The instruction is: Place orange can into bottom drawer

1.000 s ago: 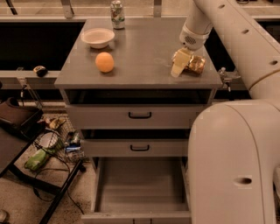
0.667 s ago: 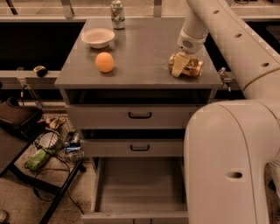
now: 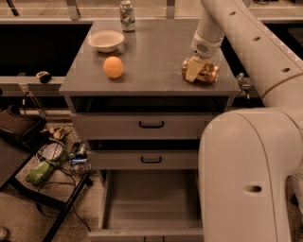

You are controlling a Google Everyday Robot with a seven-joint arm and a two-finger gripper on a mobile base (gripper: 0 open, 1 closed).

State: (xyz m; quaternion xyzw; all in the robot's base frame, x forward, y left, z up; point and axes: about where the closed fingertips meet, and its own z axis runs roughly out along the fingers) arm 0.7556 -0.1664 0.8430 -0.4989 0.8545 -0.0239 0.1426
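Note:
The orange can (image 3: 204,71) lies on its side on the grey cabinet top (image 3: 156,52), near the right front corner. My gripper (image 3: 194,72) comes down from the arm at the upper right and sits right on the can's left part, covering some of it. The bottom drawer (image 3: 151,198) is pulled open below, its plain grey inside bare.
On the top stand a white bowl (image 3: 105,40), a round orange fruit (image 3: 113,67) and a green-and-white can (image 3: 126,10) at the back. The two upper drawers (image 3: 151,124) are shut. My white body (image 3: 246,175) fills the right. A cluttered cart (image 3: 47,160) stands at the left.
My gripper has shifted slightly left and lower onto the can. The can has stayed in almost the same spot on the top.

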